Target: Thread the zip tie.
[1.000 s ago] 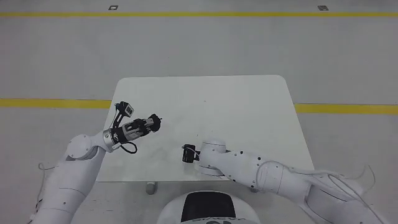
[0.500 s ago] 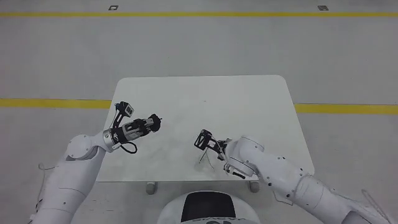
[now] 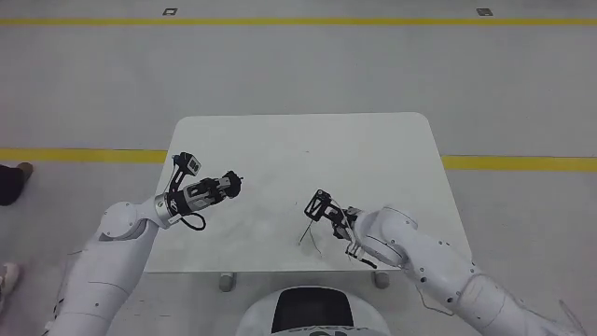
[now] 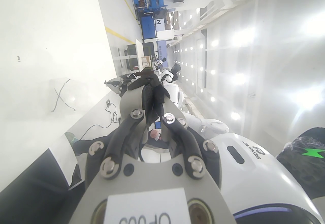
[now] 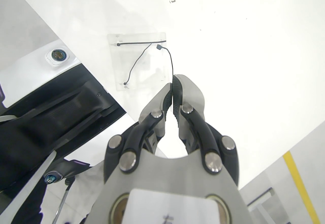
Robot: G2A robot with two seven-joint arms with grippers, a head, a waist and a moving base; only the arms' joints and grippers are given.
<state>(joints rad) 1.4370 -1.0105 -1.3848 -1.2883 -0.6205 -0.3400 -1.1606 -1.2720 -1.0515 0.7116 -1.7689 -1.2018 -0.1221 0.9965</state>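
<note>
Two loose zip ties (image 5: 141,43) lie crossed on a clear sheet (image 5: 122,70) near the front edge of the table (image 3: 373,149). Your right end effector (image 5: 173,80) hangs just beside that sheet, above the table. Its fingers are pressed together on the tail of a third zip tie (image 5: 171,62). That strap curves out from the fingertips, and its head sits over the sheet's edge, close to the end of the straight loose tie. Your left end effector (image 3: 235,183) is held above the left part of the table, well apart from the sheet and all three ties. Its fingers are drawn together, and you cannot tell whether anything sits between them.
</note>
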